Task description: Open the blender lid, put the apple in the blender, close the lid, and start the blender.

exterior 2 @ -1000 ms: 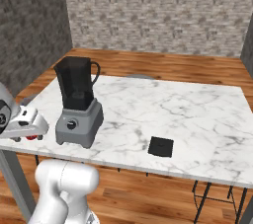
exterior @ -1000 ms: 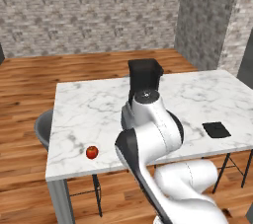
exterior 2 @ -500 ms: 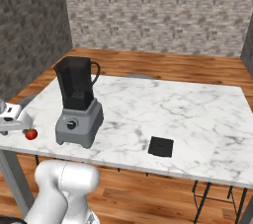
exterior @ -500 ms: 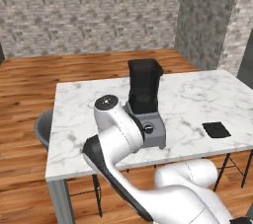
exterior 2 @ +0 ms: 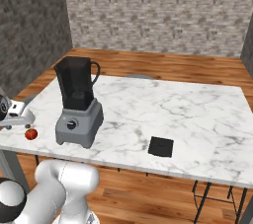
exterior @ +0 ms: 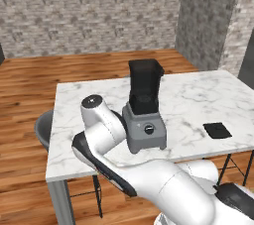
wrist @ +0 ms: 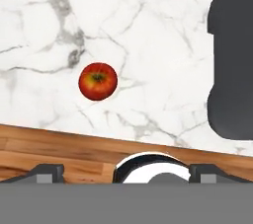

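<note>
The arm has been swung toward the left end of the counter (exterior 2: 197, 114), so the gripper (exterior 2: 15, 114) is now seen above the apple (wrist: 98, 81), fingers spread wide and empty. The blender lid (exterior 2: 161, 146) lies apart from the blender (exterior 2: 76, 102); the apple pick seems next.

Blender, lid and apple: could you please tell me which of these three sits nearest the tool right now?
The apple, small, red and round, beside the open tool; blender and lid lie farther right.
</note>
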Controlling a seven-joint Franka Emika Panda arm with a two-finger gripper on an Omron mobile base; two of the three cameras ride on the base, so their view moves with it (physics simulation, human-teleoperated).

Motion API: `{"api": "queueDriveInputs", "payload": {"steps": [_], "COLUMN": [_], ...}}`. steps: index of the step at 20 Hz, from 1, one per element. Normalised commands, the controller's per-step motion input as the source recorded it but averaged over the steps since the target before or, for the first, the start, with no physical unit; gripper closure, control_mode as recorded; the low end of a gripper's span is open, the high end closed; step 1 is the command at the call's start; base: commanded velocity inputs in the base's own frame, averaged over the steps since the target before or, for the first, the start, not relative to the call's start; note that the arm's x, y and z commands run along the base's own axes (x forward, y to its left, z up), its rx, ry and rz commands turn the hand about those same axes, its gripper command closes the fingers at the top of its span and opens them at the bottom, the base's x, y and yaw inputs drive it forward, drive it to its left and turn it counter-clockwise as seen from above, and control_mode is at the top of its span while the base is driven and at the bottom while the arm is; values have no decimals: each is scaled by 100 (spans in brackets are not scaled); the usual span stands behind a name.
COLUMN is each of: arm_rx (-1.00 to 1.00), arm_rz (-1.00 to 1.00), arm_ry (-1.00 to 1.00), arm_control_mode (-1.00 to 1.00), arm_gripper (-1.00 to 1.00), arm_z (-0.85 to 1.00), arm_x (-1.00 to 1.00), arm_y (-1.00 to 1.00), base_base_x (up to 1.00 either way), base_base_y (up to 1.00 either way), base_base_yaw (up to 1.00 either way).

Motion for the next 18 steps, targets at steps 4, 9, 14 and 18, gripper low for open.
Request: {"api": "queueDriveInputs", "payload": {"steps": [4, 9, 14, 18], "arm_rx": [2, 1, 0, 3], "arm_rz": [1, 0, 0, 0], "arm_ry": [0, 0, 0, 0], "arm_control_mode": [-100, -100, -100, -100], "arm_gripper": [-100, -100, -100, -100], "arm_z": [-41, -38, -24, -14], "arm_x": [58, 50, 20, 5], "arm_y": [13, 35, 50, 10], "base_base_x": [0, 0, 0, 0], "base_base_y": [0, 0, 0, 0], "base_base_yaw": [0, 0, 0, 0]}}
